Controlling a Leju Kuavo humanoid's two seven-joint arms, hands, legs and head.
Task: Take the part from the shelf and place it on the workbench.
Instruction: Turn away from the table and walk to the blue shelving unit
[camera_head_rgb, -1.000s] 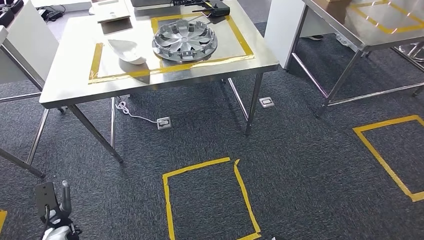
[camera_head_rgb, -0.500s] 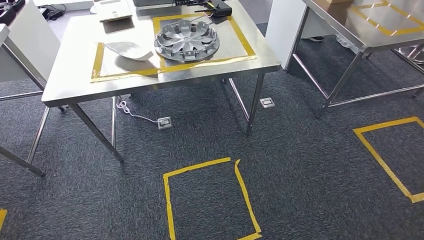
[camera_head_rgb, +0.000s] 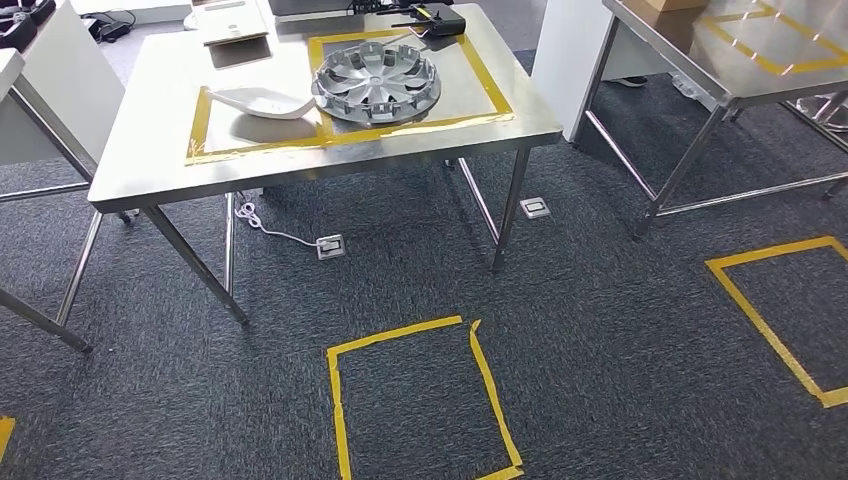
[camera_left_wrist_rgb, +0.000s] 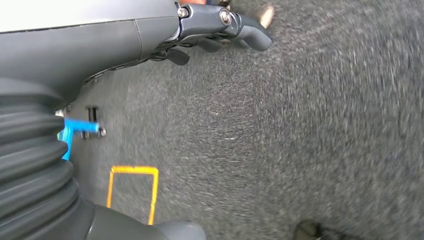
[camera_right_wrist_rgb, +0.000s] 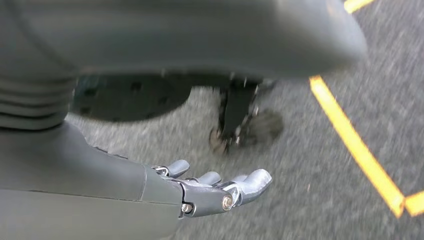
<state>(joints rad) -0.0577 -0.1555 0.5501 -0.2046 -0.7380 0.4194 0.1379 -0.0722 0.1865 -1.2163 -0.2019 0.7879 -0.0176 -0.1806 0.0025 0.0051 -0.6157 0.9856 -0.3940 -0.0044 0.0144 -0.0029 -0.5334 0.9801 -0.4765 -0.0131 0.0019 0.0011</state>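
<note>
Head view, left to right. A steel worktop (camera_head_rgb: 150, 160) stands at about 11 o'clock on dark grey carpet (camera_head_rgb: 600, 300). A rectangle of yellow tape (camera_head_rgb: 340, 135) is marked on its surface. Inside the rectangle, at its 9 o'clock side, lies a white curved shell part (camera_head_rgb: 262, 101). Just beside it, toward 3 o'clock, lies a silver wheel cover (camera_head_rgb: 376, 83), face down, within the tape. The two appear to touch or nearly touch at their edges; contact cannot be confirmed. A black device (camera_head_rgb: 436, 20) sits at the far edge of the worktop at about 12 o'clock from the wheel cover. A white cable (camera_head_rgb: 262, 226) and a floor socket (camera_head_rgb: 329, 246) lie on the carpet under the worktop. A yellow tape square (camera_head_rgb: 420, 400) is marked on the carpet at 6 o'clock. A second steel table (camera_head_rgb: 720, 70) stands at 2 o'clock, and another tape outline (camera_head_rgb: 775, 320) lies at 3 o'clock.

Left wrist view: the left hand (camera_left_wrist_rgb: 215, 25) hangs over the carpet, fingers (camera_left_wrist_rgb: 252, 35) released and grasping nothing.

Right wrist view: the right hand (camera_right_wrist_rgb: 215, 192) hangs over the carpet beside a yellow tape line (camera_right_wrist_rgb: 355, 145), fingers (camera_right_wrist_rgb: 255, 182) loosely extended, released, grasping nothing.
</note>
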